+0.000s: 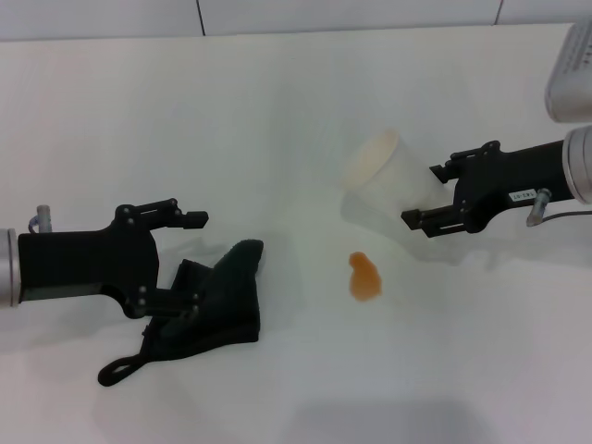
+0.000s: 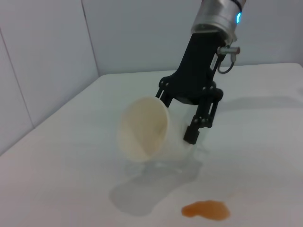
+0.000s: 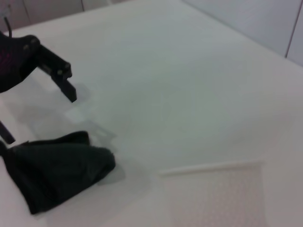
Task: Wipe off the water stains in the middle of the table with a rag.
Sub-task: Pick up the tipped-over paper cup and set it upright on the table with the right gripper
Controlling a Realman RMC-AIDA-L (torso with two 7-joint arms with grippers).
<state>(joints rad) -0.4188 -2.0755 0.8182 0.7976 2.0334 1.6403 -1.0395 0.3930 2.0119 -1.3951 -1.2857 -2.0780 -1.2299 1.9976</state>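
The water stain (image 1: 364,277) is a small orange blot on the white table (image 1: 277,111), also seen in the left wrist view as the stain (image 2: 206,209). The dark rag (image 1: 215,298) lies crumpled to its left, its loop toward the front. My left gripper (image 1: 183,261) is open over the rag's left part, the near finger hovering above the cloth. In the right wrist view the rag (image 3: 57,170) lies by the left gripper (image 3: 38,116). My right gripper (image 1: 428,194) is shut on a translucent cup (image 1: 388,171), held tilted just behind the stain.
The cup (image 2: 144,130) tips its mouth toward the left arm, with the right gripper (image 2: 182,118) around its base. The table's grey-lined far edge (image 1: 277,32) runs along the back. Bare white surface lies in front of the stain.
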